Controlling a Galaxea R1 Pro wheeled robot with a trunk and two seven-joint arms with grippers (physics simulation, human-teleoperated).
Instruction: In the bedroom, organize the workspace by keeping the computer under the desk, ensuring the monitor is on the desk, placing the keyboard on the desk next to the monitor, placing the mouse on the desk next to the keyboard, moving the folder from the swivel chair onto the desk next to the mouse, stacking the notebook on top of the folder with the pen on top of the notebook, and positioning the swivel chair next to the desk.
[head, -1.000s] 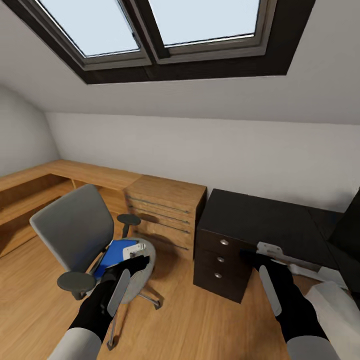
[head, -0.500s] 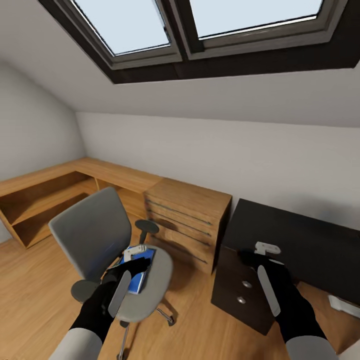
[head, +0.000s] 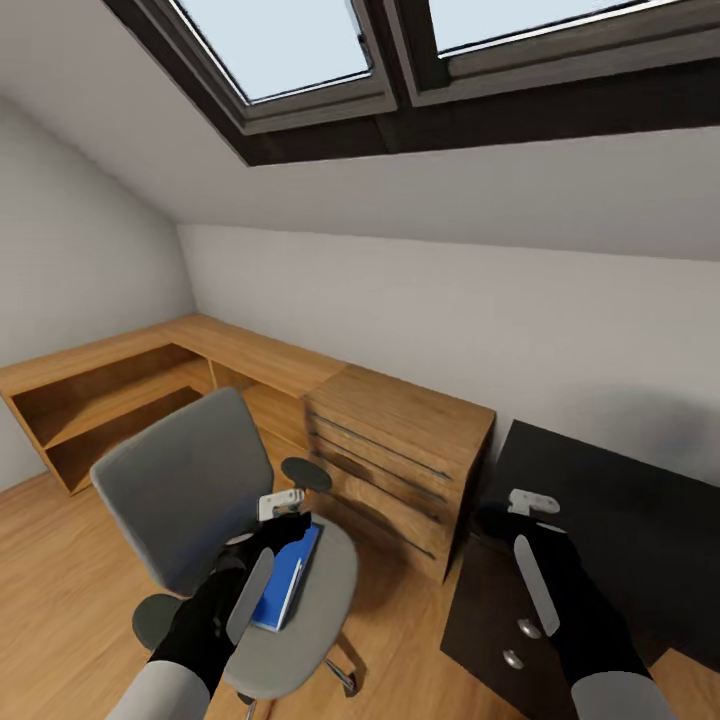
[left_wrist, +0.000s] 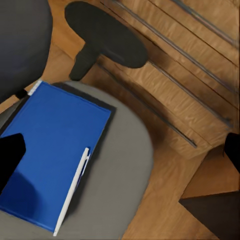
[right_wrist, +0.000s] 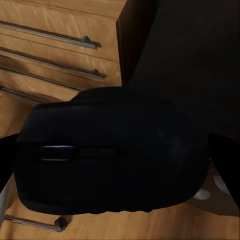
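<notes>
We see the left gripper (head: 283, 528) over the swivel chair (head: 185, 480) seat, its jaws spread wide and holding nothing. On the seat lies the blue folder (left_wrist: 52, 161) with a white pen (left_wrist: 73, 190) along one edge and a dark sheet showing beneath it. The right gripper (head: 497, 517) hangs over the corner of the black desk (head: 610, 520), its fingers closed on the black mouse (right_wrist: 110, 152). Wooden drawers (head: 400, 460) stand between chair and desk.

The head view has swung left, bringing the swivel chair (head: 200, 500) and folder (head: 285, 585) closer.
</notes>
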